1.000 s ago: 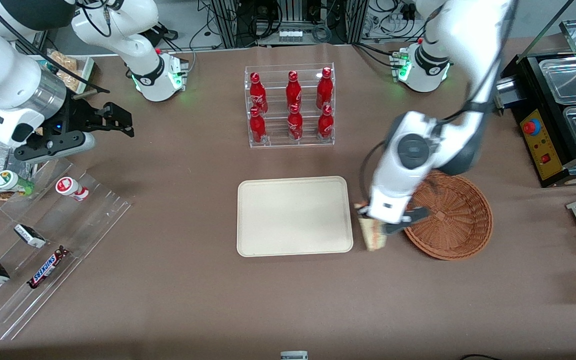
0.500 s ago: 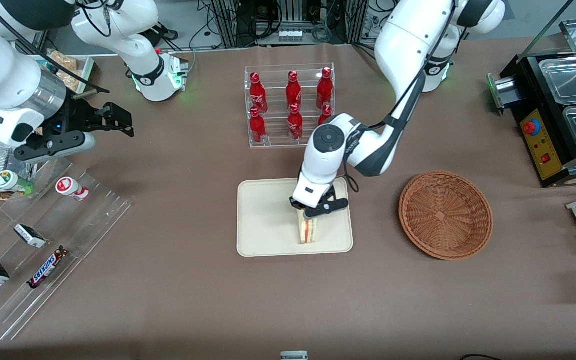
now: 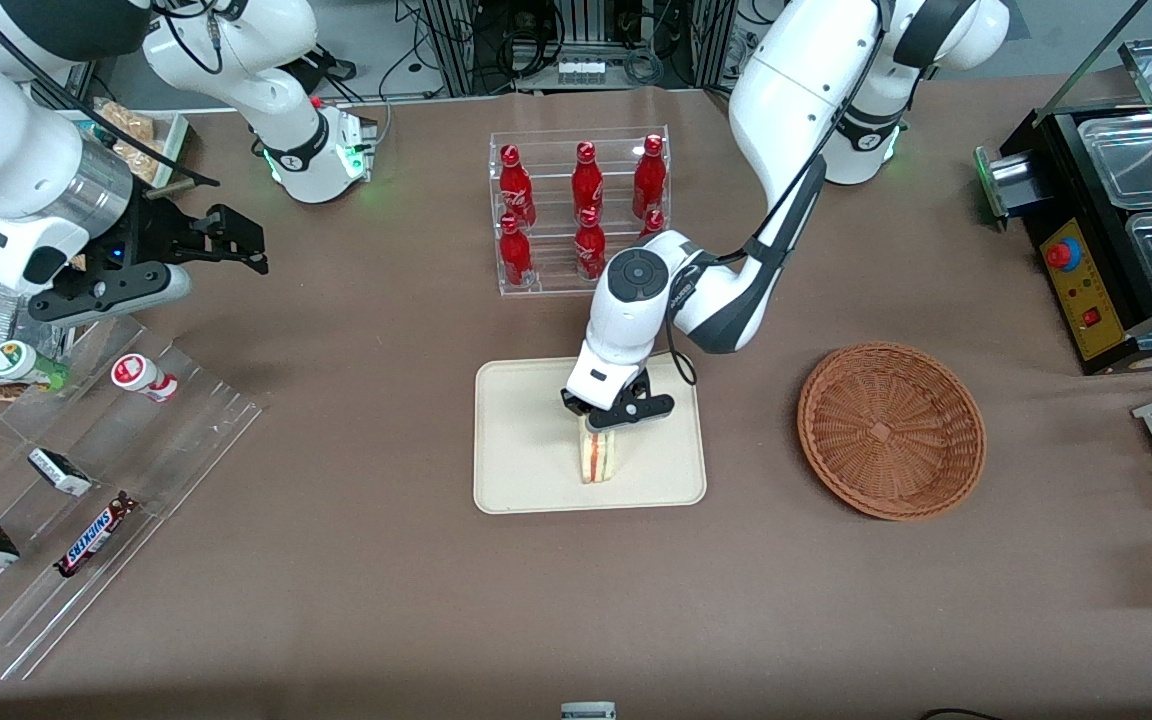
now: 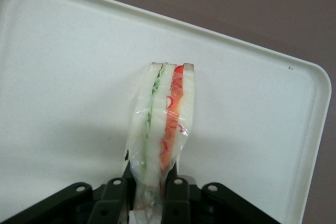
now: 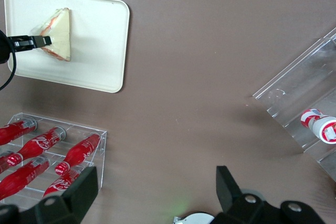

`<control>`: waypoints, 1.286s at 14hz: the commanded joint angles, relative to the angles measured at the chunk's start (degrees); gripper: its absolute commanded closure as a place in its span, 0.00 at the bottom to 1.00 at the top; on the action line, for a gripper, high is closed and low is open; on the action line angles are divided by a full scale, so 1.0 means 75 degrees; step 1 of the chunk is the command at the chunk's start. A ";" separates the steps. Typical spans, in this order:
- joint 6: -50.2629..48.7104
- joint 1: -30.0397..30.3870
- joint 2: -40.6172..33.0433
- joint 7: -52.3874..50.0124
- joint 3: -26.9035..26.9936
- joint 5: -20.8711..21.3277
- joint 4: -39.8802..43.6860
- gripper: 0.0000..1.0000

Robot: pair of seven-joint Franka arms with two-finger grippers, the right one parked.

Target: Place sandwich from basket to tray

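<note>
A glossy clear film is seen wrapped round the sandwich (image 4: 160, 124) held in the matt black gripper (image 3: 604, 420) above the smooth matt tray (image 3: 526, 420) (the basket (image 3: 891, 430) is rough woven wicker).

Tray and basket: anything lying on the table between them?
Nothing: the front view shows only bare brown tablecloth between the tray and the basket. The gripper is over the tray, shut on the sandwich.

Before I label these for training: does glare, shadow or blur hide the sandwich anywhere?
Front view: even light, the sandwich sharp on the tray, its top hidden under the pincer. Left wrist view: clear wrap gives faint sheen, filling layers legible. Right wrist view: sandwich small but clear, only soft shadow.
</note>
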 commanded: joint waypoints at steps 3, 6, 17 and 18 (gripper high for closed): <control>-0.1407 -0.0020 -0.0851 -0.0013 0.0165 0.0045 0.0590 0.00; -0.2568 0.0318 -0.1859 0.0138 0.0189 0.0080 0.0614 0.00; -0.6051 0.3023 -0.4110 0.4307 0.0177 -0.0096 -0.0134 0.00; -0.6215 0.3329 -0.4251 0.4798 0.0177 -0.0096 -0.0217 0.00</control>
